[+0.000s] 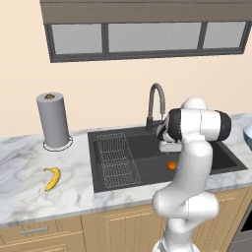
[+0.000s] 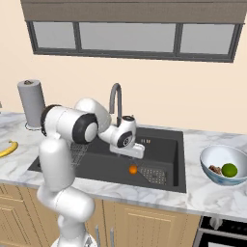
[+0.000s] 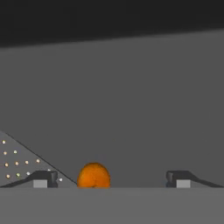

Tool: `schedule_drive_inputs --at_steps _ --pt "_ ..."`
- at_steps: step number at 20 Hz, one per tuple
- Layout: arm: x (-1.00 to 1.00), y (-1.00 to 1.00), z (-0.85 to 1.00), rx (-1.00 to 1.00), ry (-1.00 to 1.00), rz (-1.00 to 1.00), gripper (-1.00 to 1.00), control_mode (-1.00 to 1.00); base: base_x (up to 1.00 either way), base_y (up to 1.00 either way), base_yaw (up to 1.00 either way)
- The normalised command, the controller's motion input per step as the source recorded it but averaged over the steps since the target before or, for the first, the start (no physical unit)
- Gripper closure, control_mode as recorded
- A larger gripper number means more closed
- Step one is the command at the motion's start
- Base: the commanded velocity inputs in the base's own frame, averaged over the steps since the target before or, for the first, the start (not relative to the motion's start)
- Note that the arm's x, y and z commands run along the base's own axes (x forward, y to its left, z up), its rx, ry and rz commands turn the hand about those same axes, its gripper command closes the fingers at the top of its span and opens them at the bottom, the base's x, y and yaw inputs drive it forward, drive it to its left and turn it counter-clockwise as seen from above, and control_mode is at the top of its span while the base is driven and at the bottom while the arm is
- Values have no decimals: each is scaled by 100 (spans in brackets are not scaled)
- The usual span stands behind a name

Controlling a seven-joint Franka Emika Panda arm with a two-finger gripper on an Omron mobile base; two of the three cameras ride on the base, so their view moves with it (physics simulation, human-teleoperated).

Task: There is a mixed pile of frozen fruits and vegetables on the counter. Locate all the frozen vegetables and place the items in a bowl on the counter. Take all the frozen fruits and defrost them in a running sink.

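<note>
Over the large rectangular matte black sink (image 2: 164, 140) hangs the pincer (image 3: 112, 178), its two dark tips spread wide with nothing pinched. Between those tips — nearer one of them and touching neither — sits the small round orange (image 3: 93, 176), resting on the dark basin floor; the right base view shows it just below the pincer (image 2: 135, 153), beside the drain grid (image 2: 155, 174). Behind the pincer rises the dark curved gooseneck faucet (image 1: 155, 106), and off to its left lies the wire rack (image 1: 114, 160). Well apart to the left, on the white grey-veined marble table (image 1: 24, 182), rests the curved yellow banana (image 1: 52, 177), with a grey paper-towel roll (image 1: 52, 120) standing behind it. Far to the pincer's right stands the pale blue-grey round bowl (image 2: 212, 155) — inside it a round green ball (image 2: 229, 169) and a brown lumpy piece (image 2: 215, 169).
</note>
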Motion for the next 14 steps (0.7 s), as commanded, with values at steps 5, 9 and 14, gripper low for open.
schedule_drive_inputs --at_steps 5,9,14 --pt "-40 22 100 -3 -2 2 -100 -100 0 0 0" --pt "-40 25 100 -6 -5 4 -100 -100 0 0 0" --pt "-46 47 78 1 -11 3 -100 -100 0 0 0"
